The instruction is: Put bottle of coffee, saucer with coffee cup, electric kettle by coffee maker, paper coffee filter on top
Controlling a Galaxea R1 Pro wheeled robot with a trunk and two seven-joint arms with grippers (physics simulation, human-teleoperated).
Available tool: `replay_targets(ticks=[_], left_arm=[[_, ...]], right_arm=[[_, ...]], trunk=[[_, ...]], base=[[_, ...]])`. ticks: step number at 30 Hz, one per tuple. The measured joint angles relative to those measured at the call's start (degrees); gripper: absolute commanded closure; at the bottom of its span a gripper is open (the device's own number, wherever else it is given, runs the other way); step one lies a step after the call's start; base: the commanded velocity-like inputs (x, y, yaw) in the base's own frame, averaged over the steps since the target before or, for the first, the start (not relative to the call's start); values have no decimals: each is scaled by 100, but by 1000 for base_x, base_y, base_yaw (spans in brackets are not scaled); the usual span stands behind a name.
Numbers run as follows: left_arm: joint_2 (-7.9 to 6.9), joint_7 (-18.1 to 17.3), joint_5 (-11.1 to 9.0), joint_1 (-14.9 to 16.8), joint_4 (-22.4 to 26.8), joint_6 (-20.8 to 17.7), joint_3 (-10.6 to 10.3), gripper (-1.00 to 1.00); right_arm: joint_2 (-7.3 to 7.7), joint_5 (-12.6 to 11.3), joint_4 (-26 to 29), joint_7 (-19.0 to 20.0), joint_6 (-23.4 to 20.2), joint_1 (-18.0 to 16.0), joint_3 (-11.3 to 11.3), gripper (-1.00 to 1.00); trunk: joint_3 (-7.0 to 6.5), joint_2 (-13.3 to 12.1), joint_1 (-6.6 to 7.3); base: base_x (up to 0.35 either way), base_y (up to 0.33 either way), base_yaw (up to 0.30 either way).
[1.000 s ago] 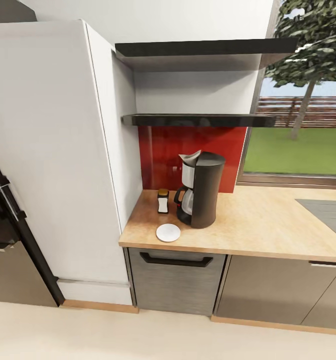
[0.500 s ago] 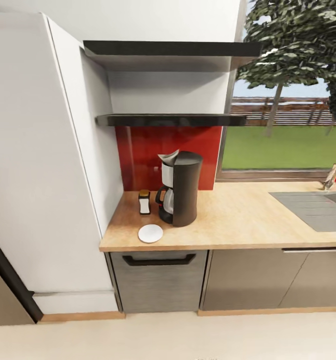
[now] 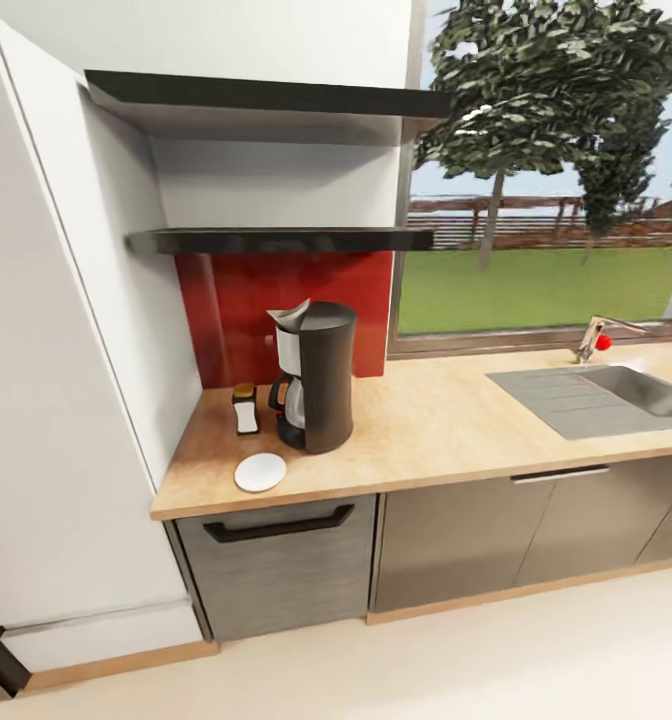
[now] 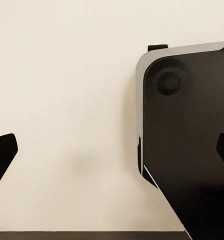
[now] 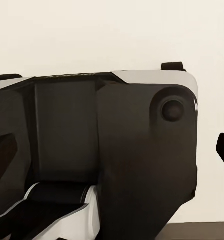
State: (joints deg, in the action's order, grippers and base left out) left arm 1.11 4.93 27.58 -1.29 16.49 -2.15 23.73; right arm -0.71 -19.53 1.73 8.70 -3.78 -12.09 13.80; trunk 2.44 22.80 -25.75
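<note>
Dark-grey coffee maker (image 3: 319, 378), white saucer (image 3: 260, 472), light-wood kitchen countertop (image 3: 446, 425), glossy black kitchen shelf (image 3: 276, 240), red backsplash (image 3: 238, 300).

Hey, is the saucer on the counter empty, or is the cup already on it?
Empty. The saucer lies bare on the kitchen countertop in front of the coffee maker, with no cup on it.

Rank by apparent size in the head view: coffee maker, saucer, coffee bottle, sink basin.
1. Sink basin, widest footprint, though partly cut off at the picture edge.
2. Coffee maker.
3. Saucer and bottle of coffee look close in size: the saucer is wider, the bottle taller, so no ranking between them.
</note>
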Motion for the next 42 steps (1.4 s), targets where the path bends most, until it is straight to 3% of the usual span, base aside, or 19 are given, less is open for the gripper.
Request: replay_targets(ticks=[13,26,42], left_arm=[[6,-1,-8,0,1,48,-3,-100],[49,-4,-13,-2,-1,223,-19,-100],[92,-2,-13,-1,3,228,-20,-100]], right_arm=[[-8,-5,5,-1,1,0,4,-100],[-6,0,5,-1,18,-1,-3,-100],[9,-8,-3,0,18,0,-3,-100]], trunk=[[0,1,2],[17,1,2],[15,-1,1]], base=[[82,-54,-281],[239,-168,-56],[178,-239,-268]])
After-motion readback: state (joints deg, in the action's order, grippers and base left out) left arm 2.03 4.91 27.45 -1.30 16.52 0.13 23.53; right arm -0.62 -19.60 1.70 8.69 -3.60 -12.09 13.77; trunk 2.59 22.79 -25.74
